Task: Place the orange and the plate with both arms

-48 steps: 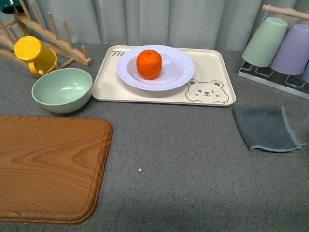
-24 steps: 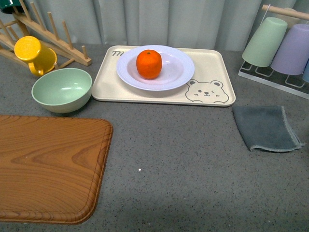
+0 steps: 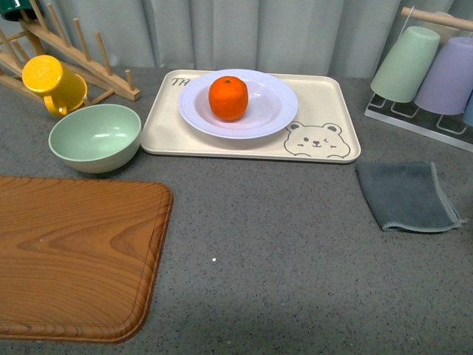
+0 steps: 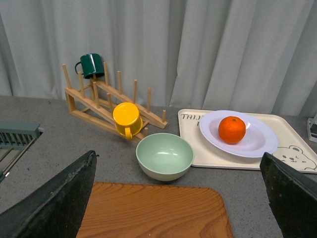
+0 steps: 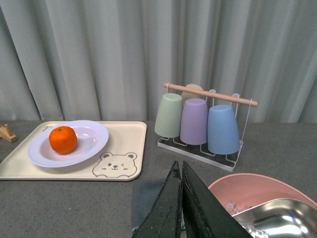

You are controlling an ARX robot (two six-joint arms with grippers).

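The orange (image 3: 228, 97) sits in the white plate (image 3: 273, 111), which rests on the beige bear tray (image 3: 325, 151) at the back of the grey table. Both also show in the left wrist view, orange (image 4: 232, 130) on plate (image 4: 260, 144), and in the right wrist view, orange (image 5: 63, 140) on plate (image 5: 91, 141). Neither arm shows in the front view. My left gripper (image 4: 183, 198) is open and empty, its wide-apart fingers (image 4: 59, 203) above the wooden board. My right gripper (image 5: 178, 171) is shut and empty near the pink and steel bowls.
A pale green bowl (image 3: 94, 137) stands left of the tray, with a wooden rack (image 3: 74, 59) and yellow cup (image 3: 50, 83) behind. A wooden board (image 3: 74, 259) lies front left, a grey cloth (image 3: 406, 196) right, a cup stand (image 3: 436, 74) back right. A pink bowl (image 5: 257, 191) and steel bowl (image 5: 277, 218) show near the right gripper.
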